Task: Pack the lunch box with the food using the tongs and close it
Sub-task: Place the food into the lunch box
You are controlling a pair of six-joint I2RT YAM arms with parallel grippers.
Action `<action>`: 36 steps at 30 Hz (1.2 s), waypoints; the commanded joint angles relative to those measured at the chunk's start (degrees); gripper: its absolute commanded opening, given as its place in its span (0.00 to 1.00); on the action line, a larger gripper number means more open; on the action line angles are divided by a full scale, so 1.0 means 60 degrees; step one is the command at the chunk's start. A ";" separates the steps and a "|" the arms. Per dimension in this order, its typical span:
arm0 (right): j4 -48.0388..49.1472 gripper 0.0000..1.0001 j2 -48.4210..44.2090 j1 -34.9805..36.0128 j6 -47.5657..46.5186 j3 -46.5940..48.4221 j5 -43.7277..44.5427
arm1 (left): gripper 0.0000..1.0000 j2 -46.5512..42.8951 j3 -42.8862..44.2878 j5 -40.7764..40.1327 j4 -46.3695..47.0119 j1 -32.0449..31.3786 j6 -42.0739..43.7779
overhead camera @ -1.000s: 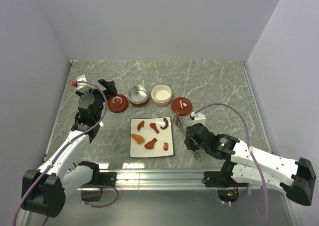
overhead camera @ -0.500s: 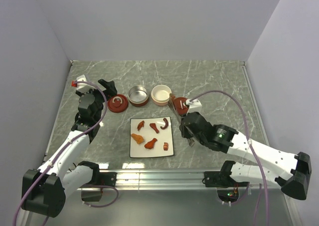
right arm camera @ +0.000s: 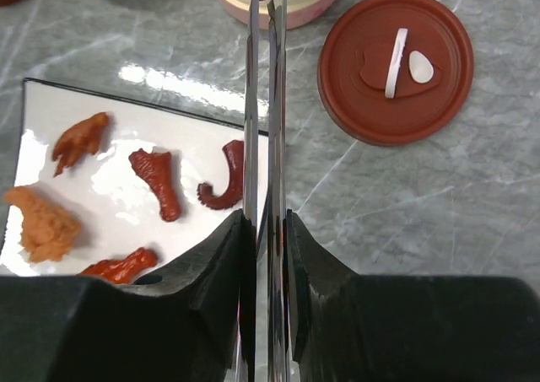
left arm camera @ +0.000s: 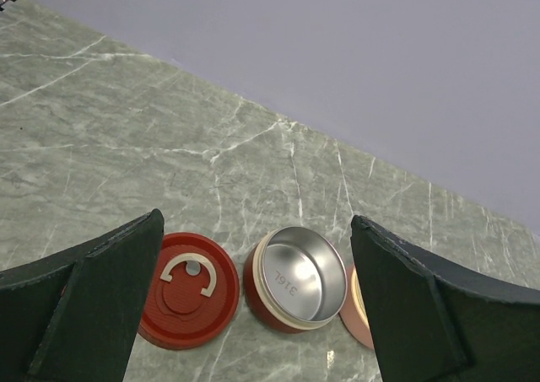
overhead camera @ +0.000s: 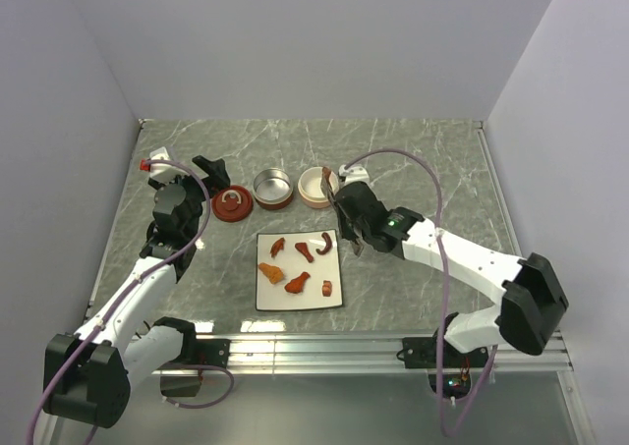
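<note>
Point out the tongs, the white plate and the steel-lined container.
tongs (right arm camera: 253, 104): right wrist view, on its left arm.
white plate (overhead camera: 280, 298): top external view, bare patch by its near edge.
steel-lined container (left arm camera: 302, 274): left wrist view, bare inner floor.

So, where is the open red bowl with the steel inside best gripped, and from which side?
Grip the near wall of the red bowl, coming straight down from above, jaws straddling the rim. It stands upright and open, so the rim is free; the red lid on its left and the pink bowl on its right crowd those sides.
</note>
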 commanded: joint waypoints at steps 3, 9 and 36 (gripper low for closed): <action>0.0863 0.13 0.0563 -0.0315 -0.0666 0.0729 -0.0593 | 0.99 0.0018 0.0035 0.0174 0.0424 0.0079 -0.0046; 0.0966 0.15 0.1018 -0.0608 -0.0828 0.0891 -0.0843 | 1.00 0.0238 0.0137 0.0218 0.0380 0.0079 -0.0061; 0.0673 0.45 0.0901 -0.0638 -0.0828 0.1037 -0.0242 | 1.00 0.0253 0.0137 0.0218 0.0394 0.0079 -0.0046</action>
